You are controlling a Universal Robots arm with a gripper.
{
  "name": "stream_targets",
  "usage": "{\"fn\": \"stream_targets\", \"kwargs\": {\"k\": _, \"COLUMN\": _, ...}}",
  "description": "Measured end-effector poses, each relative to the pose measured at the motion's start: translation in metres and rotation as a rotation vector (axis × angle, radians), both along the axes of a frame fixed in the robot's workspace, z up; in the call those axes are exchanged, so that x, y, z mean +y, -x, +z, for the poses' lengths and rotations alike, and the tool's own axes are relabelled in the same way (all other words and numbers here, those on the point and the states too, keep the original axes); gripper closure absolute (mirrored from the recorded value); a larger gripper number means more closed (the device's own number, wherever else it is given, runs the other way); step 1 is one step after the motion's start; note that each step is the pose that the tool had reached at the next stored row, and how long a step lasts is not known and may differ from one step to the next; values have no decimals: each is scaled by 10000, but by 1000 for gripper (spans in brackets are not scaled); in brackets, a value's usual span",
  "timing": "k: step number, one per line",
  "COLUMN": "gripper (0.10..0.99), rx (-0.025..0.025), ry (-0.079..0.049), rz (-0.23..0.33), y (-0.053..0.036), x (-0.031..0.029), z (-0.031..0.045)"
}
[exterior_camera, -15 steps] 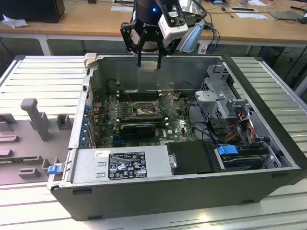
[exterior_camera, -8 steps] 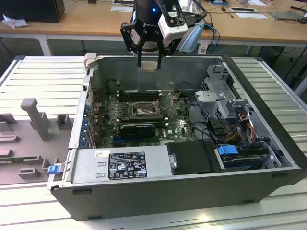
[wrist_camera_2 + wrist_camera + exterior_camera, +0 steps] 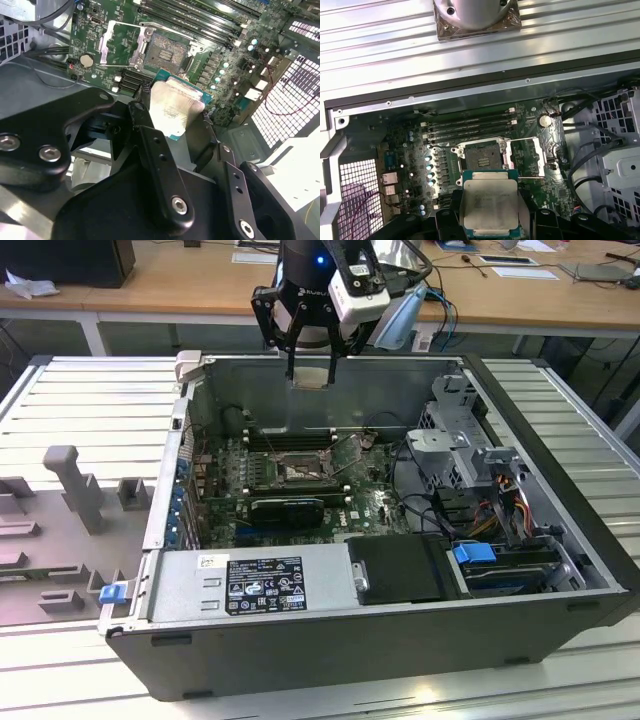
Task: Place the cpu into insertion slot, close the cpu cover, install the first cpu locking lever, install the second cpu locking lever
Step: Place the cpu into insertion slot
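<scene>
My gripper (image 3: 310,375) hangs above the open computer case, shut on the cpu (image 3: 310,381). In both wrist views the cpu (image 3: 175,107) (image 3: 490,202) shows its pale silver top and green edge between the black fingers (image 3: 142,112). Below it on the green motherboard lies the insertion slot (image 3: 300,472) (image 3: 170,50) (image 3: 482,159), a dark frame with a brownish pin field, uncovered. The cpu cover (image 3: 119,45) (image 3: 526,157), a shiny silver frame, is swung open beside the socket. The chip is well above the board and apart from the socket.
Long black memory slots (image 3: 470,125) run beside the socket. The case walls (image 3: 330,390) enclose the board. A drive cage (image 3: 450,440) and cables (image 3: 420,500) fill the exterior view's right. Grey fixtures (image 3: 75,485) stand on the table at the left.
</scene>
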State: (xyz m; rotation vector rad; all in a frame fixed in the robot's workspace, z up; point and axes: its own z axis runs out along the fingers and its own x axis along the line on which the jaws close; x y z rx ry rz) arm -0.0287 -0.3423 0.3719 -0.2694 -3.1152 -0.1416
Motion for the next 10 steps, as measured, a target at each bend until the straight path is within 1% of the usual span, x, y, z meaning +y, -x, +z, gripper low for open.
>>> {"fn": "stream_targets", "kwargs": {"k": 6, "gripper": 561, "rx": 0, "ry": 0, "rz": -185, "y": 11, "x": 0, "z": 0}}
{"fn": "stream_targets", "kwargs": {"k": 8, "gripper": 561, "rx": 0, "ry": 0, "rz": -372, "y": 11, "x": 0, "z": 0}}
{"fn": "stream_targets", "kwargs": {"k": 9, "gripper": 561, "rx": 0, "ry": 0, "rz": -659, "y": 11, "x": 0, "z": -1}}
{"fn": "stream_targets", "kwargs": {"k": 10, "gripper": 561, "rx": 1, "ry": 0, "rz": -832, "y": 11, "x": 0, "z": -1}}
